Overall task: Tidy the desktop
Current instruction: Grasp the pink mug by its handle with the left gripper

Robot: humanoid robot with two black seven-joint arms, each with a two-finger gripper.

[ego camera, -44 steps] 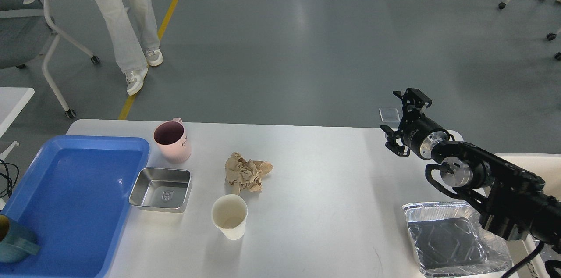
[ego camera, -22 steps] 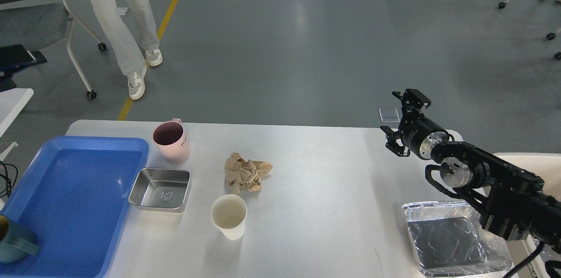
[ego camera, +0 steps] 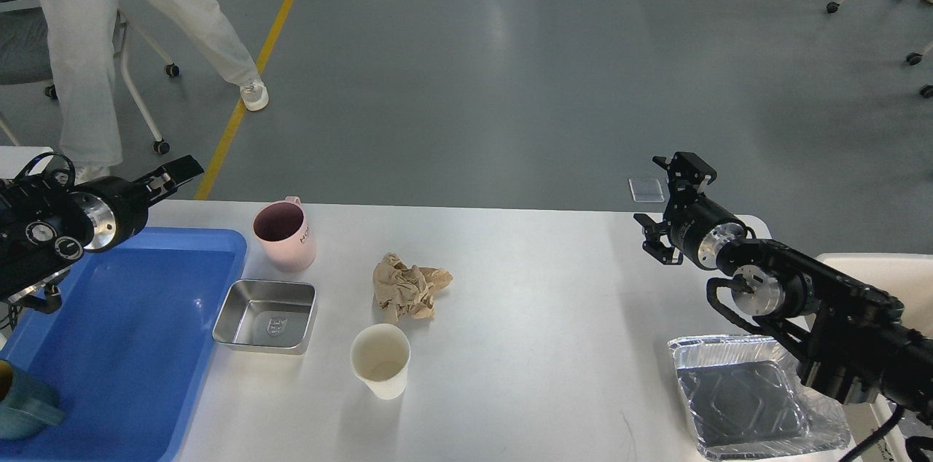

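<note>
The white desktop (ego camera: pixel 547 302) holds a pink mug (ego camera: pixel 284 235), a small steel tray (ego camera: pixel 266 315), a crumpled brown paper (ego camera: pixel 408 287), a white paper cup (ego camera: pixel 380 360) and a foil tray (ego camera: pixel 743 396) at the front right. My right gripper (ego camera: pixel 665 200) is open and empty, held above the desktop's far right corner. My left gripper (ego camera: pixel 175 172) hovers over the far left corner, above the blue tray (ego camera: pixel 124 331) and left of the pink mug. Its fingers look like one dark piece.
A teal mug (ego camera: pixel 22 404) sits in the blue tray's near left corner. A person (ego camera: pixel 109 25) walks on the floor beyond the table's left end, by a wheeled chair. A second white surface (ego camera: pixel 875 272) lies to the right.
My left arm has come into view from the left, over the blue tray. The person has stepped to the left. My right arm has hardly moved.
</note>
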